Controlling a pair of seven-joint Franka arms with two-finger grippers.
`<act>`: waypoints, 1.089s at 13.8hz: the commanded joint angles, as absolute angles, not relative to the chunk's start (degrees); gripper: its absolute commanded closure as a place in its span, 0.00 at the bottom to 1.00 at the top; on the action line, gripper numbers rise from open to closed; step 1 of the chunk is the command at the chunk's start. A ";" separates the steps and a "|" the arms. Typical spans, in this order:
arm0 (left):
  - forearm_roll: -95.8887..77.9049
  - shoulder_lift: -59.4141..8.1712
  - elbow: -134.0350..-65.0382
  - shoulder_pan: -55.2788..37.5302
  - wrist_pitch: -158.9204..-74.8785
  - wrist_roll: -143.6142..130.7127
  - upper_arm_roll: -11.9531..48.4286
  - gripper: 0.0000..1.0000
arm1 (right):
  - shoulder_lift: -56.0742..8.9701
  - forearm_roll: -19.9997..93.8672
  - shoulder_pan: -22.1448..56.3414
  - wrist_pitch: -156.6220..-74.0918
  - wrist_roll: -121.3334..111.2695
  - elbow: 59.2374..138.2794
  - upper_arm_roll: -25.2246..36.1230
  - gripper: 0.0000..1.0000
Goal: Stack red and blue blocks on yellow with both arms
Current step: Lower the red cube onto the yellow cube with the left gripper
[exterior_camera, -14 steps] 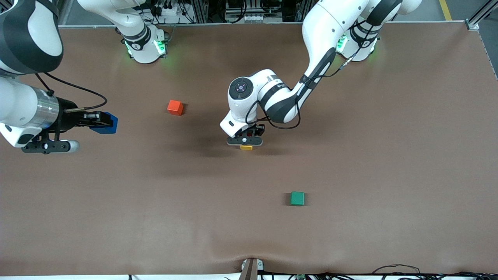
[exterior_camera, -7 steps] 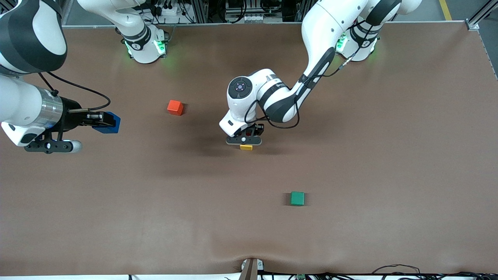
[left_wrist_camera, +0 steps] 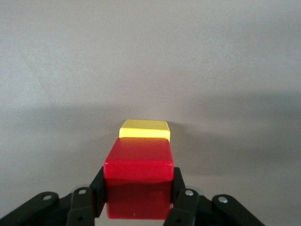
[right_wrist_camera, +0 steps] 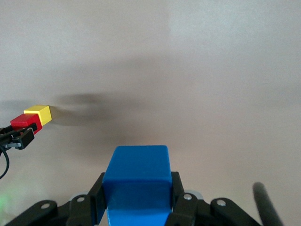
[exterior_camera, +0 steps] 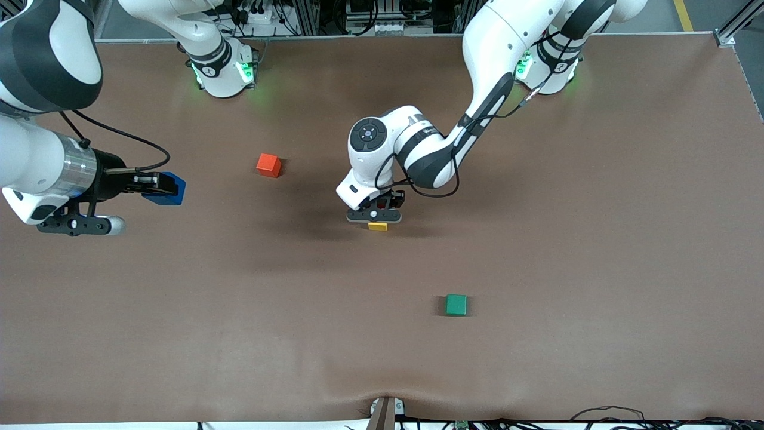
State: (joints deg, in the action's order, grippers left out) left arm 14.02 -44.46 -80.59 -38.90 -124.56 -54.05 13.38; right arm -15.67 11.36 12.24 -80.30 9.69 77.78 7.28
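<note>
Over the yellow cube [left_wrist_camera: 144,129], left jaws grip the red cube [left_wrist_camera: 138,178]; right jaws grip the blue cube [right_wrist_camera: 137,182].

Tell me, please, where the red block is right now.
The red block is clamped in the left gripper near the table's middle, over the yellow block.

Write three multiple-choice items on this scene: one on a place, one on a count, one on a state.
1. The left gripper is over: A) the green cube B) the yellow cube C) the orange-red cube
2. Cubes lying on the table unheld: A) one B) three C) five
3. The right gripper is: A) shut on the blue cube B) open C) shut on nothing

1 B: the red cube it holds hangs over the yellow.
2 B: yellow, orange-red cube, green cube.
3 A: its fingers clamp the blue.
</note>
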 commanded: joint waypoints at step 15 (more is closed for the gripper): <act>15.21 -45.79 -78.40 -39.73 -123.93 -54.40 12.83 0.00 | -15.64 12.39 15.47 -81.83 14.15 77.78 7.65 1.00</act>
State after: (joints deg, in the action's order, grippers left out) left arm 14.03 -45.60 -79.63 -39.00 -124.63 -54.04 13.27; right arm -15.71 11.58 14.25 -81.26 12.13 77.78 7.22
